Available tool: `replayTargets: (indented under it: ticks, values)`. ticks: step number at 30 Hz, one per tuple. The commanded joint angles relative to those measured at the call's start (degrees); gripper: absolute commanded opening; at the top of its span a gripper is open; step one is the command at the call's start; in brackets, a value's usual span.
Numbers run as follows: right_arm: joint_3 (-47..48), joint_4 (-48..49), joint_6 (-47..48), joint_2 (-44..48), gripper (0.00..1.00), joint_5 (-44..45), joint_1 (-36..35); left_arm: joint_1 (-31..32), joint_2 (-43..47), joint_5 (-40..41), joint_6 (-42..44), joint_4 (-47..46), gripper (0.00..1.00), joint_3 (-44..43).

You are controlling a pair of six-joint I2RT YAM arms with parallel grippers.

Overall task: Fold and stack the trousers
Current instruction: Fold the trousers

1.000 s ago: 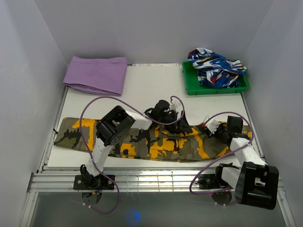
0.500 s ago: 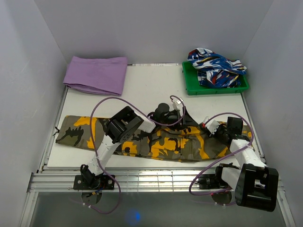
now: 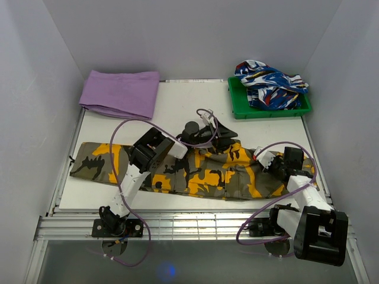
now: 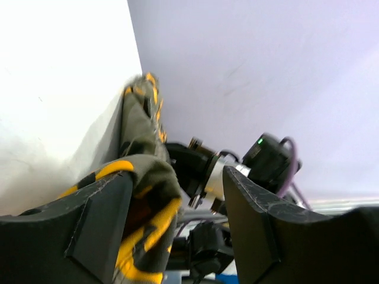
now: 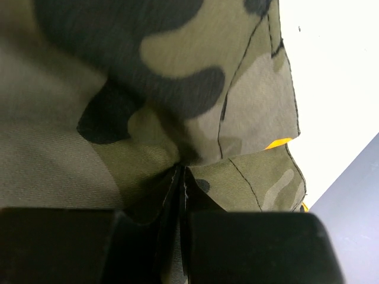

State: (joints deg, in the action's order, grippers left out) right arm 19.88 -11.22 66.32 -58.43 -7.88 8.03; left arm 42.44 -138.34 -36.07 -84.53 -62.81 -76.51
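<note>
The camouflage trousers (image 3: 195,174) lie stretched flat across the near half of the white table (image 3: 177,115), left to right. My left gripper (image 3: 222,137) is at their far edge near the middle. In the left wrist view its jaws (image 4: 183,195) stand wide apart, and a lifted fold of the trousers (image 4: 145,177) is draped against the left finger. My right gripper (image 3: 277,167) is on the trousers' right end. In the right wrist view it (image 5: 182,207) is shut, with a fold of the camouflage cloth (image 5: 148,89) pinched between the fingers.
A folded purple cloth (image 3: 121,93) lies at the far left corner. A green tray (image 3: 269,111) at the far right holds a blue, white and red patterned garment (image 3: 269,83). Grey walls close in on three sides.
My left arm has moved farther from me, taking the trousers' far edge with it. The cloth has shifted slightly. The right gripper has stayed on the right end.
</note>
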Motion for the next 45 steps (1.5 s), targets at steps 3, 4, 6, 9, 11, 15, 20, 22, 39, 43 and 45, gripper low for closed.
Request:
replayTargets:
  ticks: [3, 4, 6, 9, 11, 15, 20, 22, 39, 43, 45]
  values:
    - [-1.25, -5.3, -0.23, -2.21, 0.08, 3.22, 0.49, -4.63, 3.69, 2.76, -5.82, -6.62, 0.71, 0.92]
    - [-1.07, -5.39, -0.14, -2.38, 0.08, 3.31, 0.75, -5.16, 4.57, 2.76, -5.99, -6.8, 0.71, 1.19]
    - [-0.81, -5.3, 0.12, -2.47, 0.08, 3.75, 0.93, -6.74, 5.45, 2.76, -4.86, -6.1, 0.7, 1.8]
    - [-0.19, -5.56, 0.3, -2.3, 0.08, 4.45, 1.2, -9.64, 6.77, 2.07, 0.21, -2.51, 0.7, 1.98]
    - [0.6, -5.83, 0.12, -2.3, 0.08, 4.8, 1.2, -11.14, 9.13, -0.65, 6.28, 4.68, 0.69, 1.63]
    - [2.27, -8.02, -0.32, -2.91, 0.08, 4.28, 1.28, -11.06, 12.92, -6.46, 35.44, 31.3, 0.68, -5.66]
    - [3.24, -9.16, -1.02, -4.32, 0.08, 4.1, 1.28, -8.08, 12.23, -7.96, 55.77, 50.74, 0.68, -15.13]
    - [3.32, -9.34, -0.94, -4.23, 0.08, 4.1, 1.2, -6.85, 10.74, -6.82, 59.11, 57.92, 0.68, -18.83]
    - [3.67, -9.87, 0.12, -4.93, 0.08, 3.57, 1.2, 3.09, -0.52, 2.49, 73.89, 80.03, 0.64, -39.86]
    - [3.67, -9.78, 0.21, -5.11, 0.08, 3.66, 1.2, 3.62, -1.05, 4.35, 75.65, 82.14, 0.63, -40.12]
    - [3.68, -9.69, 0.3, -5.11, 0.08, 3.57, 1.2, 3.71, -1.05, 4.35, 75.48, 82.23, 0.57, -40.03]
